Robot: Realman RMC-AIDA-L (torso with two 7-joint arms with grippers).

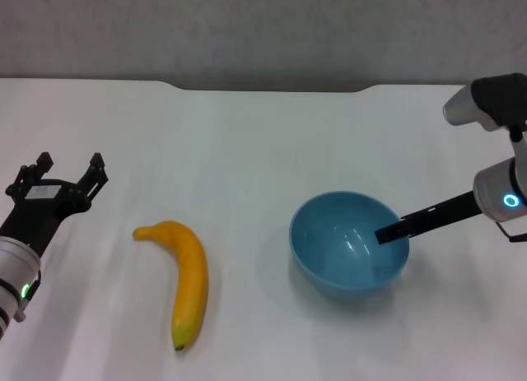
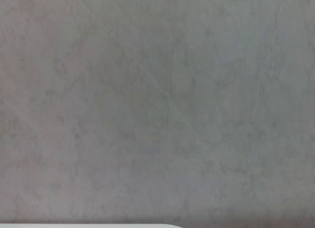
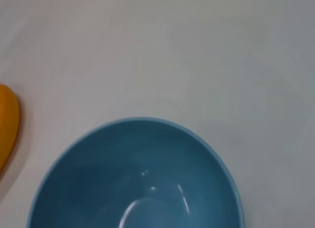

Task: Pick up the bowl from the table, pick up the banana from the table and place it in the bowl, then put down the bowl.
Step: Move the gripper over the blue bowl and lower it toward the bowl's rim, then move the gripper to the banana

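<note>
The light-blue bowl [image 1: 350, 245] stands on the white table [image 1: 263, 134], right of centre. My right gripper [image 1: 394, 229] reaches in from the right, over the bowl's right rim and into its hollow. The right wrist view shows the bowl [image 3: 138, 183] close below and an end of the banana [image 3: 7, 122] at the picture's edge. The yellow-orange banana [image 1: 189, 282] lies on the table left of the bowl, dark tip toward me. My left gripper [image 1: 70, 165] is open and empty above the table, left of the banana.
The table's far edge has a shallow notch [image 1: 272, 88], with a grey wall [image 1: 263, 27] behind it. The left wrist view shows only that wall [image 2: 157, 105] and a sliver of the table [image 2: 83, 226].
</note>
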